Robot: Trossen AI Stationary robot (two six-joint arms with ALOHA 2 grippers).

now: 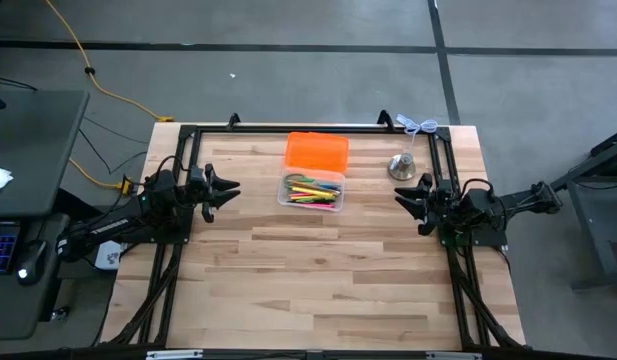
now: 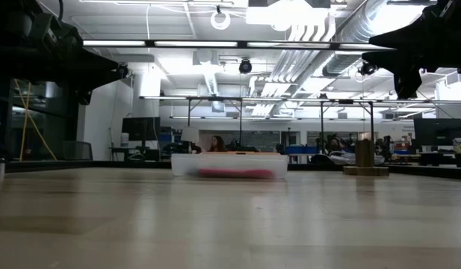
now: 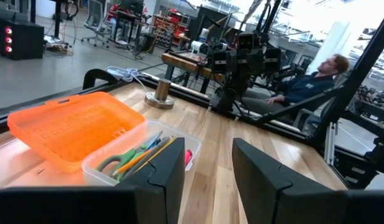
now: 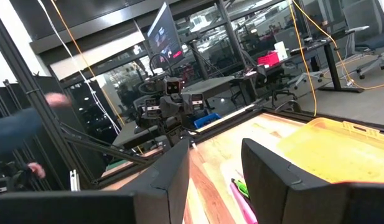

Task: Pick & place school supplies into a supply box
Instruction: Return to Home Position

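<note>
The supply box [image 1: 311,190], clear plastic, stands on the table's far middle with its orange lid [image 1: 316,152] flipped open toward the far edge. The school supplies [image 1: 313,190], pens and pencils in pink, yellow and green plus green-handled scissors [image 3: 111,163], lie inside it. My left gripper [image 1: 231,191] stands open and level at the table's left, a little left of the box, fingers apart [image 3: 207,174]. My right gripper [image 1: 401,196] is open and level at the right, pointing toward the box, with nothing between its fingers [image 4: 215,177].
A silvery bell-like object [image 1: 402,165] stands right of the box, near the far edge, with a white cord [image 1: 420,126] behind it. Black frame rails [image 1: 288,128] run along the table's far, left and right sides. Bare wood [image 1: 318,280] fills the near half. People show beyond the table.
</note>
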